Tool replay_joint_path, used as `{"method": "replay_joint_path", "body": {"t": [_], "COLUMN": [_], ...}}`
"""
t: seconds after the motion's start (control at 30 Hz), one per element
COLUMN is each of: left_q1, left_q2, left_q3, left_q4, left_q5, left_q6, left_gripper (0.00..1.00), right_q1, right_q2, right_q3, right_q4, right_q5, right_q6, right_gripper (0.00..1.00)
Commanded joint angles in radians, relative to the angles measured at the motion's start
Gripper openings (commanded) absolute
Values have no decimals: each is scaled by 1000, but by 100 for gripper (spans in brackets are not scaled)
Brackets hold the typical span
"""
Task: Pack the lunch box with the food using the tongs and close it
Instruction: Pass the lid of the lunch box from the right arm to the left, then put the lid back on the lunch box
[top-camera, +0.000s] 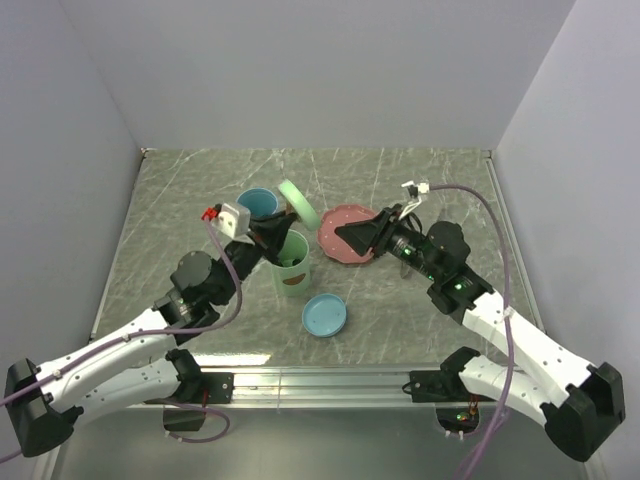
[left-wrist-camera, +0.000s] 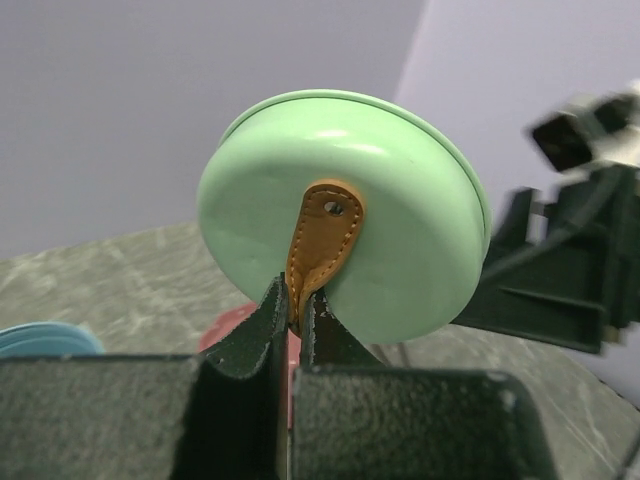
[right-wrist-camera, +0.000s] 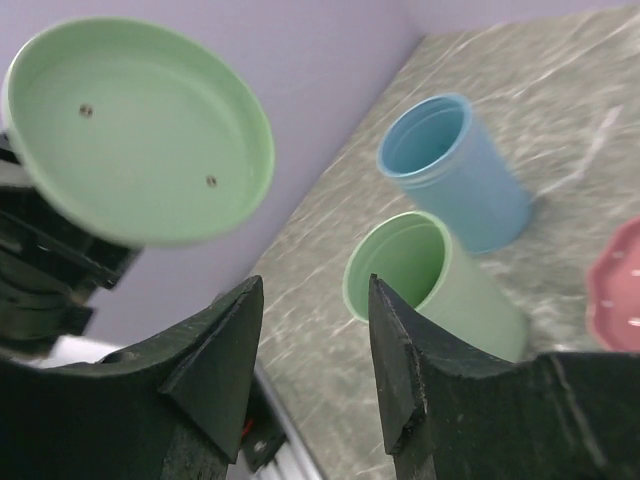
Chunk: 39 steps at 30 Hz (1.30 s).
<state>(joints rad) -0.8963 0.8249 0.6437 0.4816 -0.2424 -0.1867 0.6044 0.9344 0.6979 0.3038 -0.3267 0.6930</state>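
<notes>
**A:** What does the left gripper have?

**B:** Its fingers are pinched tight on the brown tab of the green lid. The lid stands on edge just above the fingers, clear of the counter.

**A:** How will it handle?

**B:** Light and stiff, I'd judge, with a smooth shell that would slip in a grip. The soft tab is the place to hold it, though the lid may swing from there.

**A:** And the right gripper?

**B:** Its fingers are spread wide with nothing between them. Just past the tips is the green cup, mouth towards them, and something dark shows inside. The blue cup is beyond it, bare as far as I can see. The green lid hangs up and to the left of the tips.

**A:** Food? Tongs?

**B:** I can't see either. The pink plate is just beside the right fingers and partly hidden by them from above. A blue lid lies flat, well in front of both pairs of fingers.
</notes>
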Motion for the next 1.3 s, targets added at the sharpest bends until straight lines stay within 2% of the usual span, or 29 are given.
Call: {"method": "replay_joint_path", "body": {"t": [0.0,0.13,0.37,0.5,0.57,0.63,0.8,0.97,1.27], "left_q1": [0,0,2,0,2,0,0,2,0], "left_q2": [31,91,221,237,232,255,407,516,542], "left_q3": [131,209,370,416,448,491,619,720,810], "left_q4": [-219,-415,-765,-869,-897,-1000,-1207,-1313,-1462], "left_q5": [-188,-225,-248,-244,-235,-224,-225,-221,-259], "left_q6": [12,-19,-140,-236,-263,-280,-306,-321,-352], "left_gripper": [0,0,0,0,0,0,0,0,0], "right_q1": [5,3,3,3,3,1,1,-2,-2], "right_q2": [-80,-155,-282,-347,-373,-396,-414,-353,-169], "right_q3": [-21,-47,-93,-130,-144,-153,-179,-152,-101], "right_q4": [-64,-118,-201,-212,-216,-230,-206,-203,-43], "right_q5": [147,288,440,486,491,494,477,451,299], "right_q6": [-70,-101,-164,-187,-194,-197,-210,-239,-285], "right_gripper": [54,54,55,58,59,59,60,60,59]}}
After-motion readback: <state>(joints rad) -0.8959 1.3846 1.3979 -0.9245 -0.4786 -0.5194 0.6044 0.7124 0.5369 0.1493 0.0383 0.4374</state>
